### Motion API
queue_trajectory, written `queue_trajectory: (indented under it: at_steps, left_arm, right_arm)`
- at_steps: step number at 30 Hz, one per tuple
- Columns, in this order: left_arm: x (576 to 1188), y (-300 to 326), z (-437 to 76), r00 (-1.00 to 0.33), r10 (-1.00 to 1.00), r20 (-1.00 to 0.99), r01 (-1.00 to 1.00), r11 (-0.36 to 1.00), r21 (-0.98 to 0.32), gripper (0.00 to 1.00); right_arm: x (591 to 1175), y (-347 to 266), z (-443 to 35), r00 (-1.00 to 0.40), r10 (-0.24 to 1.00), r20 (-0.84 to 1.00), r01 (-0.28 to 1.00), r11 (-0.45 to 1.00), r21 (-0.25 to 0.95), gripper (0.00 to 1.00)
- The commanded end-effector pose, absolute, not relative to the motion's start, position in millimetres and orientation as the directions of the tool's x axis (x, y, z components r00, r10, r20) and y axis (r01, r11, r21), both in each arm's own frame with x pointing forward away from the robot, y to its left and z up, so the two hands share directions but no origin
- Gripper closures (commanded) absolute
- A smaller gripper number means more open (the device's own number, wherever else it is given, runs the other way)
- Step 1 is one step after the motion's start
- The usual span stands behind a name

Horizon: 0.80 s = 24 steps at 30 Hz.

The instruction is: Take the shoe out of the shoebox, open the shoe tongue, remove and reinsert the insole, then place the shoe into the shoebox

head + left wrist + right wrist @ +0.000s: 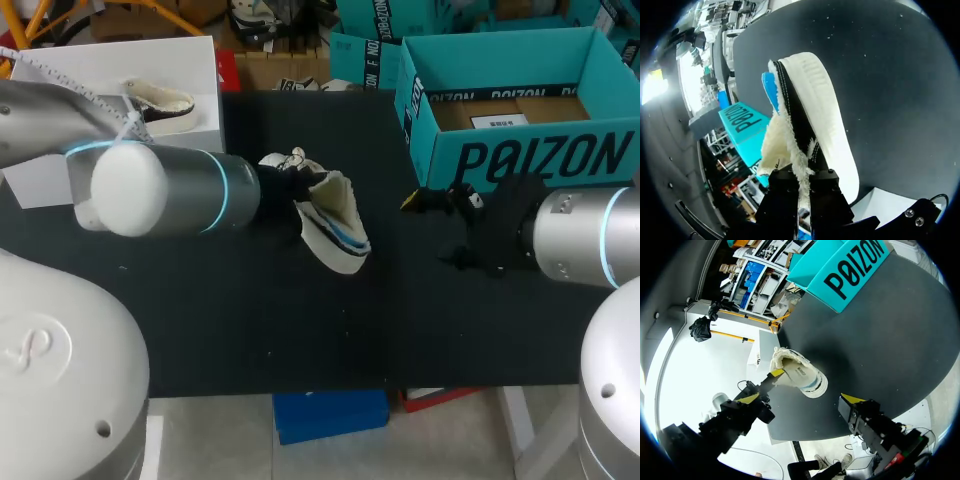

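Closest to the lens, the left gripper (805, 184) is clenched on the fluffy collar of a white, fleece-lined shoe (812, 115) with a black side stripe. Its two dark fingers pinch the lining from both sides. The shoe juts out ahead of them, its thick white sole turned toward the black table (250, 320). A strip of blue, probably the insole (769, 91), shows inside the opening. The shoe is over the middle of the table, and whether it touches the surface cannot be told.

The right gripper (813, 386) stands with its yellow-tipped fingers spread wide and grasping nothing. It is aimed at the shoe from the right-hand side and is apart from it. The teal cardboard shoebox (540, 155) sits open at the table's far right corner with no shoe in it.

The shoe appears to be out and presented for work on the tongue.

The main risk is the hold itself. Only soft fleece is pinched, so a push or tug from the right gripper could twist the shoe or pull it free. The fleece crowds the opening, so the right fingers might catch lining rather than the tongue. Pulling the insole hard against a one-sided grip could also drag the whole shoe out of the left fingers.
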<state>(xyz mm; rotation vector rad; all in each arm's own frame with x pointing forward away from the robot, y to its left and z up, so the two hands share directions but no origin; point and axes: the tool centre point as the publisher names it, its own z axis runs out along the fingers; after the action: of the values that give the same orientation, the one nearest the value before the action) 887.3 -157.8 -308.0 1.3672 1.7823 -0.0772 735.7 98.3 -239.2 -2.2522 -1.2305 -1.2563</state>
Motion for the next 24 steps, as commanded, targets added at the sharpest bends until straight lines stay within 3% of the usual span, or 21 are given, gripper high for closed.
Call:
queue_trajectory:
  at_steps: [1,13,24]
  left_arm:
    - [892,-147,-305,0.062,0.703,-0.708,0.887,0.287,0.363,1.00]
    - [906,-149,-312,0.216,0.713,-0.667,0.941,0.029,0.336,1.00]
    - [925,-133,-356,0.228,0.696,-0.681,0.953,-0.015,0.304,1.00]
  right_arm:
    - [734,92,-240,0.259,0.531,0.807,0.803,-0.582,0.126,0.00]
    - [734,92,-240,0.259,0.531,0.807,0.803,-0.582,0.126,0.00]
    - [734,92,-240,0.259,0.531,0.807,0.803,-0.582,0.126,0.00]
